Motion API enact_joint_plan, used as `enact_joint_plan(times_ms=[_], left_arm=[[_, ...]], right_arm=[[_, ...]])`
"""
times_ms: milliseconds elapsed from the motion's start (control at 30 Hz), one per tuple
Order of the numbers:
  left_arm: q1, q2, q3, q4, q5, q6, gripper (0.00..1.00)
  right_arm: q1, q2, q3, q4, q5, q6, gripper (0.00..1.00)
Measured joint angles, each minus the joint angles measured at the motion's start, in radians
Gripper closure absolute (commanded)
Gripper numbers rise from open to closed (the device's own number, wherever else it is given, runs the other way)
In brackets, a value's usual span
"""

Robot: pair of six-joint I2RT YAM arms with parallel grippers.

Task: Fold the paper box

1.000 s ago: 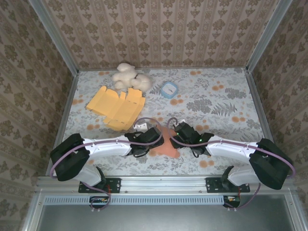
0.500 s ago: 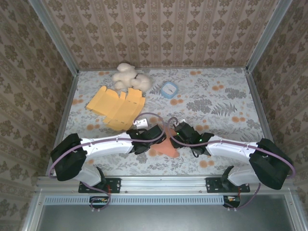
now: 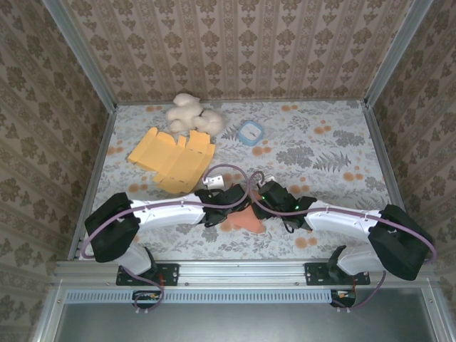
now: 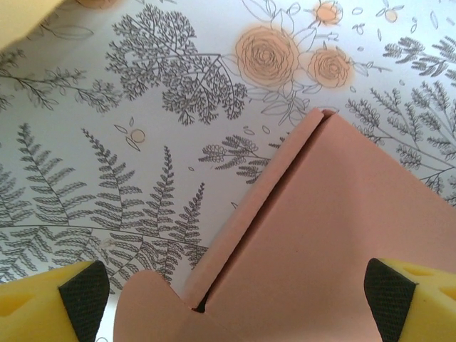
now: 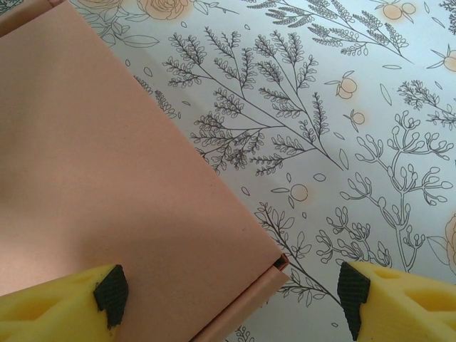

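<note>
The pink paper box (image 3: 244,221) lies partly folded on the flowered table (image 3: 320,142) near the front centre. In the left wrist view the box (image 4: 335,235) has a flap edge standing up along a crease. My left gripper (image 3: 229,203) is open over its left side, and its jaws (image 4: 235,299) straddle that crease. My right gripper (image 3: 265,198) hovers open above the box's right side. In the right wrist view a flat pink panel (image 5: 107,178) and its corner lie between the fingertips (image 5: 107,292). Neither gripper holds anything.
A flat yellow cardboard blank (image 3: 174,158) lies at the back left, its corner (image 4: 21,18) also in the left wrist view. A white plush toy (image 3: 191,114) and a small blue-and-white round thing (image 3: 251,132) sit near the back wall. Metal rails edge the table.
My left arm has moved a little, raising and turning its gripper slightly over the pink box. The right arm and the box stay where they were.
</note>
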Motion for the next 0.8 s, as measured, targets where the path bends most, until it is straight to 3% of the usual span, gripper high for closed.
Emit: enact_joint_plan(times_ms=[200,800], left_arm=[[-0.002,0.024,0.001,0.027,0.058,-0.004,0.1],[-0.029,0.025,0.027,-0.02,0.163,-0.089,0.06]], right_arm=[[0.0,0.009,0.0,0.004,0.0,0.009,0.19],[-0.004,0.097,0.018,0.114,0.054,0.083,0.2]])
